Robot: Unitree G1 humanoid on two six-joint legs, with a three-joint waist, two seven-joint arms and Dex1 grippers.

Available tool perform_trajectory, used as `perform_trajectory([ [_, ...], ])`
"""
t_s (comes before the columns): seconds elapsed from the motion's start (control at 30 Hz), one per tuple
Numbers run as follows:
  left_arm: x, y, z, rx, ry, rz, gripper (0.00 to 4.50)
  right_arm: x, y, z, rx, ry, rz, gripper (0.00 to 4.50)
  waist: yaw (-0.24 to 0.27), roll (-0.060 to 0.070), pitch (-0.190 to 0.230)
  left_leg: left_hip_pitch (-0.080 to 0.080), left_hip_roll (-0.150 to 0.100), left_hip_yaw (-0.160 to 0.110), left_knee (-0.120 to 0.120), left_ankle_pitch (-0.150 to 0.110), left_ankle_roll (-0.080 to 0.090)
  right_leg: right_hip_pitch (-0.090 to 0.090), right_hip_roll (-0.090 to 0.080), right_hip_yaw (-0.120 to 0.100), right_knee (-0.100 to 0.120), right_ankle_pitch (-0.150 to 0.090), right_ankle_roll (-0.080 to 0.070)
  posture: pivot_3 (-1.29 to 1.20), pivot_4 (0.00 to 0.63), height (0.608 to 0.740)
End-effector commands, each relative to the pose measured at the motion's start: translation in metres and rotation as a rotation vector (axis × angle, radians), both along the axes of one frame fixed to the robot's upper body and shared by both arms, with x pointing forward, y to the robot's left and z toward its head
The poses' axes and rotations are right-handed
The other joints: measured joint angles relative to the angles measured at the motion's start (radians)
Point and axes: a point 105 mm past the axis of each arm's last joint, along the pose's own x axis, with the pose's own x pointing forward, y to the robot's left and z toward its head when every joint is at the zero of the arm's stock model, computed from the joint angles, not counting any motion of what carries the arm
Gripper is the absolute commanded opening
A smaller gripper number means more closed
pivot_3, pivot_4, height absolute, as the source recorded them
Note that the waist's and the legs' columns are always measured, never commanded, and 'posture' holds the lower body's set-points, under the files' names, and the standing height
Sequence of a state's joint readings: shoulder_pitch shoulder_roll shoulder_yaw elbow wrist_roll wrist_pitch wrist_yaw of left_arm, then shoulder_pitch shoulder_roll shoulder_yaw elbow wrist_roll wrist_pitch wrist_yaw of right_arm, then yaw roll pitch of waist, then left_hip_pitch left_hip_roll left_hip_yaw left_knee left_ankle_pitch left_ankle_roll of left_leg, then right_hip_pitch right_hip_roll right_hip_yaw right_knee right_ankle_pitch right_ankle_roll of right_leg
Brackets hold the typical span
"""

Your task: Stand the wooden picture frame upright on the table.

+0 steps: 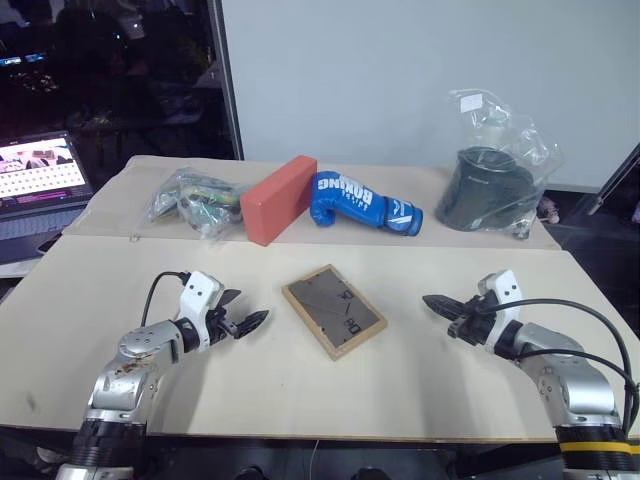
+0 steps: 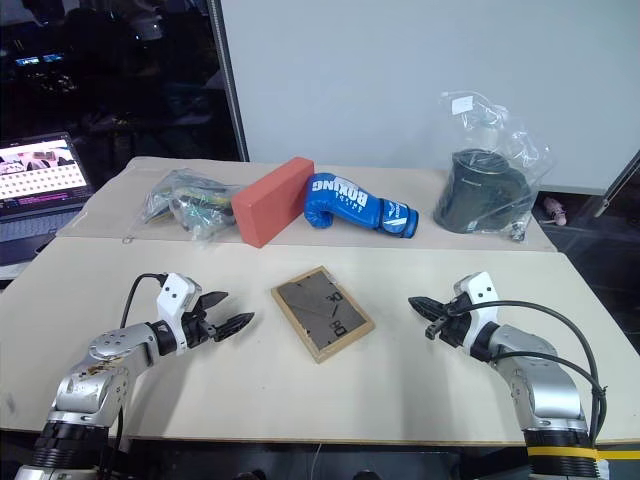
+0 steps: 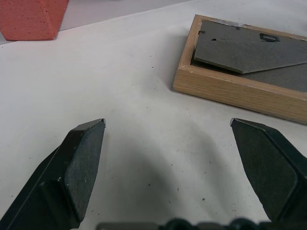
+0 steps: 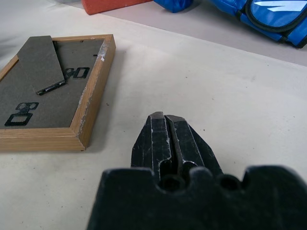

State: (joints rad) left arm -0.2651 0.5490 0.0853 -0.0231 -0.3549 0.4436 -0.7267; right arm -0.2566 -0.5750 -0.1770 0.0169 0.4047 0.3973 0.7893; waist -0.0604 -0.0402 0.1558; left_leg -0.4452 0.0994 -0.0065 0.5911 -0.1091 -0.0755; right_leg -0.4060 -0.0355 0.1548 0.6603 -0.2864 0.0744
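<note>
Even, bright overhead light on the tabletop [image 1: 300, 380]; soft short shadows lie under the wooden picture frame [image 1: 333, 310]. Glare glints on the plastic bag [image 1: 500, 170]. The room behind the laptop [image 1: 40, 180] is dim. Wrist views are sharp.

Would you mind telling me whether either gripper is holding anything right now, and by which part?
Nothing is held. The wooden picture frame lies face-down between the open left gripper and shut right gripper.

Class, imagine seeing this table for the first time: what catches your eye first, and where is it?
The wooden picture frame lies face down mid-table between the open left gripper and the shut right gripper. Behind it, a red block and a blue boxing glove lie side by side near the far edge.
</note>
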Motion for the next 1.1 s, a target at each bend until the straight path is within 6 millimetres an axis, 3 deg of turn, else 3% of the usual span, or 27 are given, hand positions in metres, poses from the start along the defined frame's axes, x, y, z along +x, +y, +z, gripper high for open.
perform_trajectory([
  [0.03, -0.001, 0.003, 0.019, -0.036, -0.01, -0.021, 4.5, 0.006, 0.0, 0.021, -0.044, -0.074, 0.03, 0.03, -0.001, 0.0, 0.0, 0.0, 0.0, 0.0, 0.0, 0.0, 0.0, 0.0, 0.0, 0.0, 0.0, 0.0, 0.0, 0.0, 0.15, 0.727],
  [0.13, -0.004, 0.005, 0.039, -0.037, 0.01, -0.067, 3.74, 0.019, 0.012, 0.039, -0.112, -0.101, 0.122, 0.0, -0.013, 0.001, 0.002, 0.0, 0.0, 0.0, 0.001, 0.0, 0.0, -0.001, 0.0, 0.0, 0.001, 0.0, 0.0, 0.0, 0.15, 0.727],
  [0.2, -0.004, 0.008, 0.032, 0.033, 0.064, -0.052, 2.87, 0.032, 0.015, 0.039, -0.151, -0.088, 0.129, 0.0, -0.014, 0.001, 0.003, 0.0, 0.0, 0.0, 0.0, 0.0, 0.0, -0.002, 0.0, 0.0, 0.002, 0.0, 0.0, 0.0, 0.15, 0.727],
  [0.27, -0.003, 0.006, 0.024, 0.084, 0.104, -0.034, 2.36, 0.046, 0.02, 0.037, -0.197, -0.079, 0.131, 0.0, -0.013, 0.001, 0.003, 0.002, 0.0, 0.0, 0.0, 0.0, 0.0, 0.0, 0.0, 0.0, 0.001, 0.0, 0.0, 0.0, 0.15, 0.727],
  [0.37, 0.0, -0.009, 0.013, 0.101, 0.153, -0.038, 1.15, 0.073, 0.039, 0.035, -0.216, -0.072, 0.127, 0.0, -0.011, 0.001, 0.003, 0.002, 0.0, 0.0, -0.001, 0.0, 0.0, 0.002, 0.0, 0.0, -0.001, 0.0, 0.0, 0.0, 0.15, 0.727],
  [0.47, 0.003, -0.017, 0.006, 0.12, 0.178, -0.033, 0.07, 0.084, 0.053, 0.023, -0.298, -0.054, 0.163, 0.0, -0.009, 0.001, 0.003, -0.001, 0.0, 0.0, -0.001, 0.0, 0.0, -0.001, 0.0, 0.0, -0.001, 0.0, 0.0, 0.0, 0.15, 0.727],
  [0.57, 0.008, -0.025, -0.001, 0.129, 0.2, -0.023, 0.07, 0.087, 0.074, 0.013, -0.338, -0.004, 0.227, 0.0, -0.002, 0.001, 0.003, -0.003, 0.0, 0.0, -0.002, 0.0, 0.0, -0.002, 0.0, -0.001, -0.001, 0.002, -0.003, 0.0, 0.15, 0.727],
  [0.7, 0.013, -0.038, -0.004, 0.118, 0.205, -0.024, 0.07, 0.072, 0.088, -0.015, -0.407, 0.1, 0.344, 0.0, 0.002, 0.001, 0.003, -0.003, 0.0, 0.0, -0.001, 0.0, 0.0, -0.002, 0.0, -0.001, 0.0, 0.002, -0.004, 0.0, 0.15, 0.727],
  [0.87, 0.009, -0.057, -0.004, 0.095, 0.209, -0.089, 0.07, 0.039, 0.105, -0.022, -0.336, 0.156, 0.496, 0.0, 0.01, 0.001, 0.003, -0.002, 0.0, -0.001, -0.001, 0.0, 0.0, -0.001, 0.0, -0.002, 0.001, 0.001, -0.002, 0.0, 0.15, 0.727],
  [1.1, -0.003, -0.054, -0.012, 0.12, 0.255, -0.144, 0.07, 0.0, 0.114, -0.025, -0.333, 0.202, 0.551, 0.0, 0.012, 0.002, 0.003, -0.001, 0.0, -0.001, 0.0, 0.0, 0.0, -0.001, 0.0, -0.002, 0.002, -0.001, 0.0, 0.0, 0.15, 0.727],
])
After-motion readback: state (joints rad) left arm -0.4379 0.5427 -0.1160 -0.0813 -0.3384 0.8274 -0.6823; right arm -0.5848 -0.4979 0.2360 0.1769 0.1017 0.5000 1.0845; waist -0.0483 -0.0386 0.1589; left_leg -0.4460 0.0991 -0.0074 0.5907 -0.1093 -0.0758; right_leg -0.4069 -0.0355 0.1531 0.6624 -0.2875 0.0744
